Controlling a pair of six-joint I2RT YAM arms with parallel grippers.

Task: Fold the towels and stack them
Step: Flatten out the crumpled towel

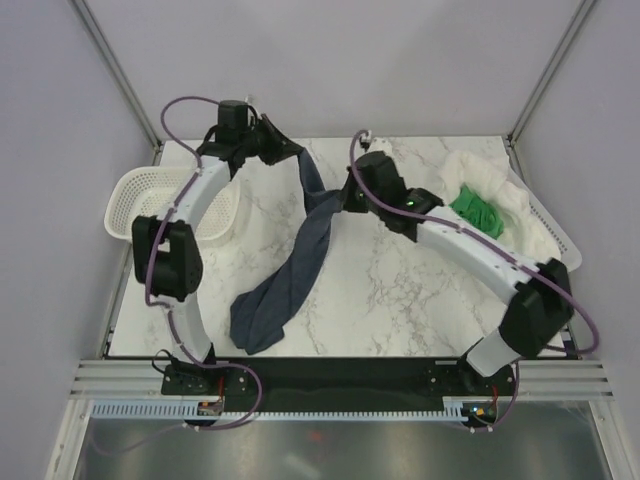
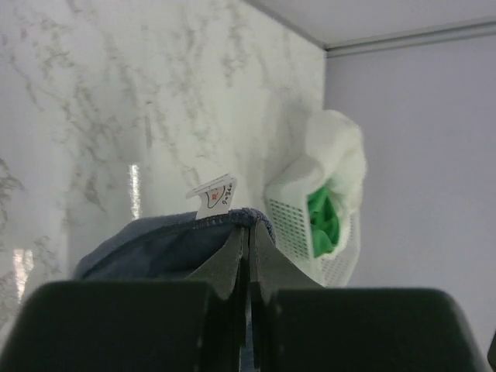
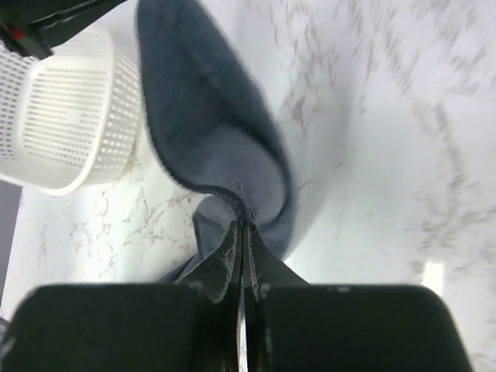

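The dark navy towel [image 1: 290,275] hangs in a long twisted strip over the marble table, its low end resting near the front edge. My left gripper [image 1: 290,150] is shut on its far corner, where a small white label [image 2: 215,195] sticks up beside the hem [image 2: 232,220]. My right gripper [image 1: 345,198] is shut on the towel's edge partway down, the hem [image 3: 246,215] pinched at the fingertips. The green towel [image 1: 476,211] lies on the white towel [image 1: 490,175] in the basket at the right; in the left wrist view the green towel [image 2: 324,221] and the white towel [image 2: 335,147] also show.
An empty white perforated basket [image 1: 135,195] stands at the table's left edge under my left arm, seen as the basket [image 3: 66,124] in the right wrist view. Another white basket [image 1: 550,235] at the right edge holds the other towels. Grey walls close in the table behind and at the sides.
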